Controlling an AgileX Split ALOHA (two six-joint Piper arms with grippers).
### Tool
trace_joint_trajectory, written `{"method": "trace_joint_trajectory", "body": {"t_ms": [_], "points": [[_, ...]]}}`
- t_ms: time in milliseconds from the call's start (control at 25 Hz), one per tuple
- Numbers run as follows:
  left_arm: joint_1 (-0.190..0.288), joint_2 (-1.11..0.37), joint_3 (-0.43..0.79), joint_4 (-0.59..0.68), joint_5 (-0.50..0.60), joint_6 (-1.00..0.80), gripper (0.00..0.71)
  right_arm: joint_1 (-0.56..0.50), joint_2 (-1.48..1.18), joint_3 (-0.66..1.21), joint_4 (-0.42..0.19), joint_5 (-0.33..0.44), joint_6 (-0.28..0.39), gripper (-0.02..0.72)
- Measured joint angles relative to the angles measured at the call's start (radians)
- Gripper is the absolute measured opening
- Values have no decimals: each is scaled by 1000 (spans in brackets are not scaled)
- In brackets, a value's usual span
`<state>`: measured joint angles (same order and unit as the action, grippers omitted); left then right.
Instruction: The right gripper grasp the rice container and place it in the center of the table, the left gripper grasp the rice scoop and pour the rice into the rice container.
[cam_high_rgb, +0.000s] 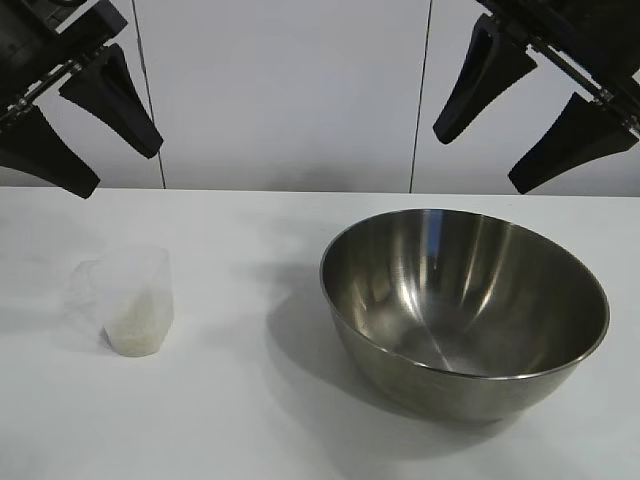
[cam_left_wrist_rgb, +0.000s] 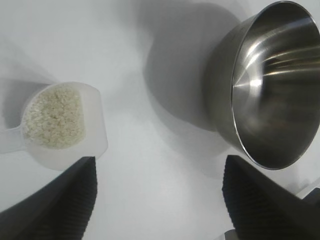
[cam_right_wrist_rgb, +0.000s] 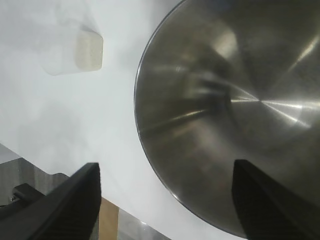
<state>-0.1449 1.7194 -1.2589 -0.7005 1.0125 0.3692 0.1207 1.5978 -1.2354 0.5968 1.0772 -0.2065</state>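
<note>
Steel, shiny and round, the bowl (cam_high_rgb: 465, 310) stands upright on the white desk (cam_high_rgb: 250, 420), right of the middle in the exterior view, its mirror-like inside bare and streaked with reflections. It is far bigger than the scoop (cam_high_rgb: 133, 300), a small frosted plastic cup that tapers downward, with a pouring lip and a flat side tab. The scoop stands upright at the desk's left, well apart from the bowl. Rice (cam_left_wrist_rgb: 54, 116) fills its lower part as a whitish heap of small grains, plain to see from the left wrist view.

By count: one bowl, one scoop, one heap of rice, two grippers.

The left gripper (cam_high_rgb: 80, 115) hangs above the scoop at the upper left, tilted downward, its two dark fingers (cam_high_rgb: 120, 100) spread and holding nothing. The right gripper (cam_high_rgb: 525, 105) hangs above the bowl's far rim at the upper right, tilted downward likewise, its fingers (cam_high_rgb: 480, 80) spread and holding nothing. Neither gripper touches the scoop or the bowl. Behind the desk stands a pale panelled wall (cam_high_rgb: 290, 90).
</note>
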Motion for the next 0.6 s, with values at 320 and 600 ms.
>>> {"method": "trace_joint_trajectory", "body": {"t_ms": [320, 600], "points": [[0, 0, 0, 0, 0, 1, 513, 0, 0, -49, -42, 42, -4, 503], [0, 0, 0, 0, 0, 1, 513, 0, -2, -146, -433, 138, 68, 503]]}}
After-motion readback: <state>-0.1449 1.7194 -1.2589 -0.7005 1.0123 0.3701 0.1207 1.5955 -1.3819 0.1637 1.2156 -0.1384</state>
